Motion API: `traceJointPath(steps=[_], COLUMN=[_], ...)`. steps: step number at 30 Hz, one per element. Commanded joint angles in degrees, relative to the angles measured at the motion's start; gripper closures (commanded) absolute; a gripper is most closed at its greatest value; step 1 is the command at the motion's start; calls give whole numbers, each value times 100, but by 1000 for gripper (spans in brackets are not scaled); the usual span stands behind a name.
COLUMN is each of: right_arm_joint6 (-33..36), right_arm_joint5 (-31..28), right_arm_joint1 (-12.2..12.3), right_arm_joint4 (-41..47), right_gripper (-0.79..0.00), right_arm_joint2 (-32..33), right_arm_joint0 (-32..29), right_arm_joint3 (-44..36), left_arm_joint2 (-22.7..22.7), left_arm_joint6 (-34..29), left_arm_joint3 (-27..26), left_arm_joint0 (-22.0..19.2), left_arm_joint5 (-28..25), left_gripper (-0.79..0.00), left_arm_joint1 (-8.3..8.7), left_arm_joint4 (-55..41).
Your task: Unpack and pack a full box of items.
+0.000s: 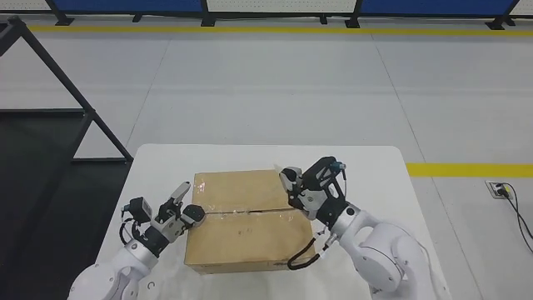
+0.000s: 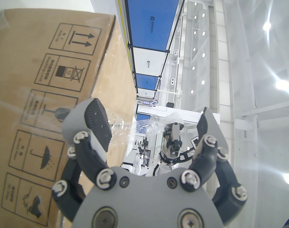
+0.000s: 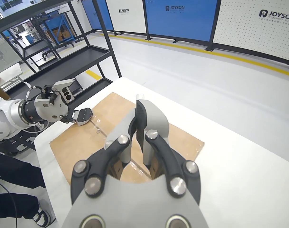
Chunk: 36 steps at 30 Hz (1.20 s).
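Box (image 1: 241, 229) sat centred on the surface (image 1: 375, 167) with its flaps closed. Its long axis and taped seam (image 1: 250, 210) ran left-right between the arms. Right end effector (image 3: 138, 112) was over the seam's right end, fingers pressed together, apparently pinching a scrap of clear tape (image 2: 174, 118). Left end effector (image 2: 150, 110) was spread wide at the box's left end, gripping nothing; contact unclear. Right arm looked better placed to peel leftward along the seam.
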Motion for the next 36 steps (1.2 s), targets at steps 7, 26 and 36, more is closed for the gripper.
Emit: traceJointPath(steps=[7,26,36], right_arm_joint6=[-60,11,-290], right_arm_joint5=[86,74,-443], right_arm_joint1=[32,106,143], right_arm_joint4=[-1,55,1026], right_gripper=[0,0,0], right_arm_joint2=[78,169,377], right_arm_joint0=[-113,-257,-316], right_arm_joint3=[65,155,340], left_arm_joint2=[47,88,121], left_arm_joint6=[19,19,18], left_arm_joint3=[-18,-22,-16], left_arm_joint0=[-11,-30,-36], left_arm_joint5=[18,65,49], left_gripper=[-785,-785,-785], left_arm_joint1=[9,34,44], left_arm_joint4=[31,51,46])
